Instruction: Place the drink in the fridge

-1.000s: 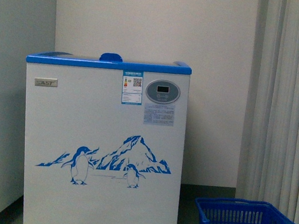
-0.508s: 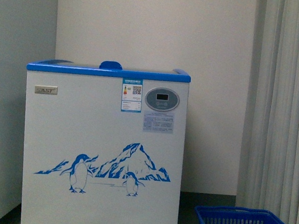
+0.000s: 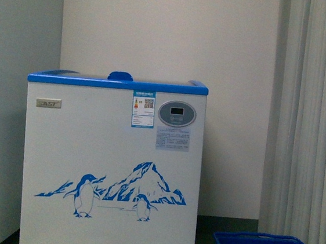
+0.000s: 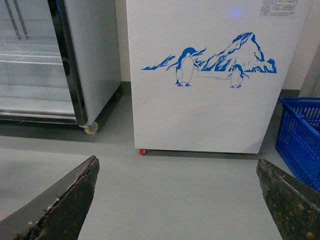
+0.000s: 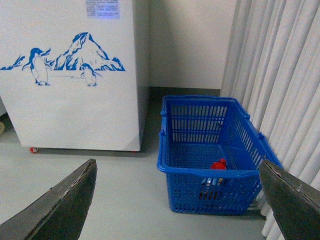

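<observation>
Eyeing drink [image 5: 218, 164], only red cap showing, in basket [image 5: 185, 195] at lower right of right wrist view, nearer wide-open empty right hand [image 5: 176, 165]; pointing left hand [image 4: 176, 160], likewise spread, at fridge [image 4: 215, 110].

The drink [image 5: 218, 164] shows only its red cap [image 5: 218, 163]; its body is a dim shape behind the mesh wall of the blue basket [image 5: 190, 197]. In the front view the fridge [image 3: 112, 163] is cut at the lower edge, its lid lies out of sight behind the blue rim [image 3: 117, 84], and the print on its sticker [image 3: 143, 109] and its notice [image 3: 172, 139] is too small to read. In the left wrist view the glass-door cabinet [image 4: 95, 50] is cut at the top and left edges. The fingers [image 4: 65, 205] of the left gripper [image 4: 176, 162] and of the right gripper [image 5: 176, 162] run out at the lower corners.
</observation>
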Robot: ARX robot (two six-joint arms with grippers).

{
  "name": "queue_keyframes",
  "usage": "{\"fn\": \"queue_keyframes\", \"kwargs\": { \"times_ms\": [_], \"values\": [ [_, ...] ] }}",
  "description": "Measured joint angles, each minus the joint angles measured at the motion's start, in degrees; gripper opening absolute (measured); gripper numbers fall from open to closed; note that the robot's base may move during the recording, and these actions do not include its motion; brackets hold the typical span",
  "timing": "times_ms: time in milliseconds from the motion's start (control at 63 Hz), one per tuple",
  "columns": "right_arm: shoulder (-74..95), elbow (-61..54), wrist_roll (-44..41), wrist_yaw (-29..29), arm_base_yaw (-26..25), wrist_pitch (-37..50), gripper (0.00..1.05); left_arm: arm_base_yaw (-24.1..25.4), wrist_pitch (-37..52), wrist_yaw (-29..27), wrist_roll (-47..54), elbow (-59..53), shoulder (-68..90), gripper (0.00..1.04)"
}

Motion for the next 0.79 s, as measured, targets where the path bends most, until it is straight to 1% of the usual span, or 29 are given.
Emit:
{"fn": "queue_keyframes", "kwargs": {
  "times_ms": [794],
  "values": [
    [0.0, 0.0, 0.0, 0.0, 0.0, 0.0, 0.97, 0.0, 0.0, 0.0, 0.0, 0.0, 0.0, 0.97]
  ]
}}
